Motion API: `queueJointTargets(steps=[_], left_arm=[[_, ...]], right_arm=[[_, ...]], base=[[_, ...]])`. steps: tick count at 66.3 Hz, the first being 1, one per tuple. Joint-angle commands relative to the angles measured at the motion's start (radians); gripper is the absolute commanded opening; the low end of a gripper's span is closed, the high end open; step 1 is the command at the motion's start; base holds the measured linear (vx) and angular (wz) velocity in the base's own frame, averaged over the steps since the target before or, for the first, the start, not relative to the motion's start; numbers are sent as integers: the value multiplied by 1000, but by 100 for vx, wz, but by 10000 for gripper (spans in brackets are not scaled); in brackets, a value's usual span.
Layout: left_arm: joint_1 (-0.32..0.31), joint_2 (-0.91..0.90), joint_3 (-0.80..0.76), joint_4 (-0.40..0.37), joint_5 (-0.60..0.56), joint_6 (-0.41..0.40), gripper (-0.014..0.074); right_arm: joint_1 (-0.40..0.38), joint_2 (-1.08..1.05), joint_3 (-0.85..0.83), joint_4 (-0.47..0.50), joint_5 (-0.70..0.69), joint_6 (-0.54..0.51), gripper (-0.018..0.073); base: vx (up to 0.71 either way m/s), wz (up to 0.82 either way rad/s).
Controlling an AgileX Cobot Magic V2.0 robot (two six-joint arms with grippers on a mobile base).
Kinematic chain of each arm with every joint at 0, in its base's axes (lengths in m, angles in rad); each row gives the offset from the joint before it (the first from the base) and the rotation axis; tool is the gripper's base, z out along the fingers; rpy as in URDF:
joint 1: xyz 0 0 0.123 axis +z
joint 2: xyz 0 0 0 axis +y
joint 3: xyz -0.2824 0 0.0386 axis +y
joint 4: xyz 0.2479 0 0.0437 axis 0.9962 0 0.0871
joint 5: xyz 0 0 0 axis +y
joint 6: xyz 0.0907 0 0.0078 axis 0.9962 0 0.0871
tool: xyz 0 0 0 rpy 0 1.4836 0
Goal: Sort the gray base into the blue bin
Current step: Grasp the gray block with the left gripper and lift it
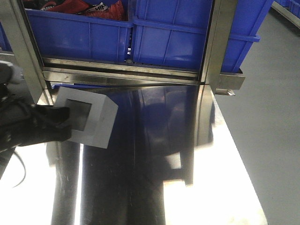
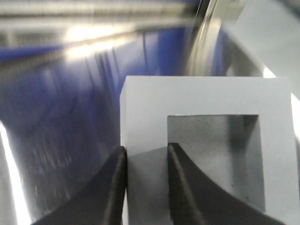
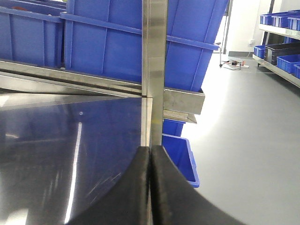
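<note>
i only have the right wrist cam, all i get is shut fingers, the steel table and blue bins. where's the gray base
Observer: The left gripper holds the gray base at the left side of the table, in front of the rack.
Operator: how's it gripped
Observer: One finger sits inside the square recess and the other is against the block's outer side wall, so they pinch the frame between them.
</note>
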Motion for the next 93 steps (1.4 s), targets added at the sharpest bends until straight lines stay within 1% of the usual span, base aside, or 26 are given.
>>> queueJointTargets(steps=[1, 9, 22, 37, 48, 60, 93], left_arm=[[-5, -107, 52, -3, -209, 27, -6], [-5, -226, 180, -3, -322, 66, -6], [-5, -435, 339, -4, -352, 66, -6], [-5, -713, 455, -4, -309, 66, -6], [-5, -860, 475, -11, -209, 66, -6], [-5, -929, 475, -10, -197, 66, -6], [-5, -930, 475, -11, -195, 66, -6]], right_arm=[[-6, -11, 14, -11, -78, -5, -9], [-6, -12, 14, -11, -78, -5, -9], [-6, -12, 14, -11, -78, -5, -9], [-6, -12, 14, -11, -78, -5, -9], [-6, -12, 14, -11, -78, -5, -9], [-6, -11, 14, -11, -78, -5, -9], [-5, -11, 14, -11, -78, -5, -9]], base=[[0, 0], [0, 0], [0, 0], [0, 0], [0, 0], [0, 0], [0, 0]])
